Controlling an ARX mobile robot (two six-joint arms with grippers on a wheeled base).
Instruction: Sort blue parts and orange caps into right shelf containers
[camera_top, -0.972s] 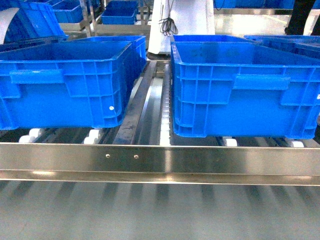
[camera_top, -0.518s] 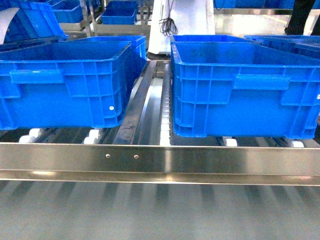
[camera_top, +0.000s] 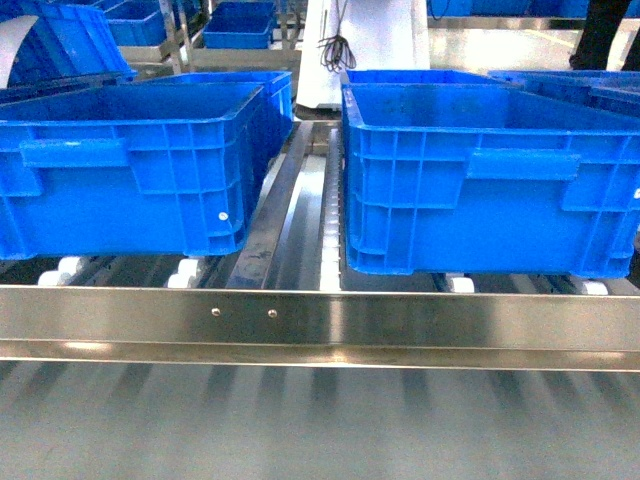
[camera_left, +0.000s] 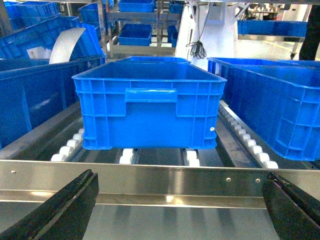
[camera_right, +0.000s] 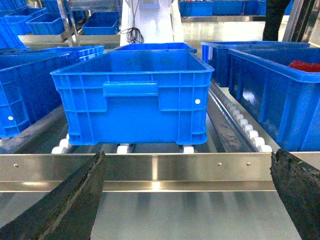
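Head view: two right shelf containers (camera_top: 490, 180) sit side by side on white rollers (camera_top: 185, 273) behind the shelf (camera_top: 320, 320) front rail. Left gripper (camera_left: 182, 212) and right gripper (camera_right: 187, 200) fingers are spread wide before that rail, grasping nothing.

Smooth black tapered fingers (camera_left: 60, 212) on the left gripper (camera_left: 182, 210); rough, matte black ones (camera_right: 65, 205) on the right gripper (camera_right: 187, 200).
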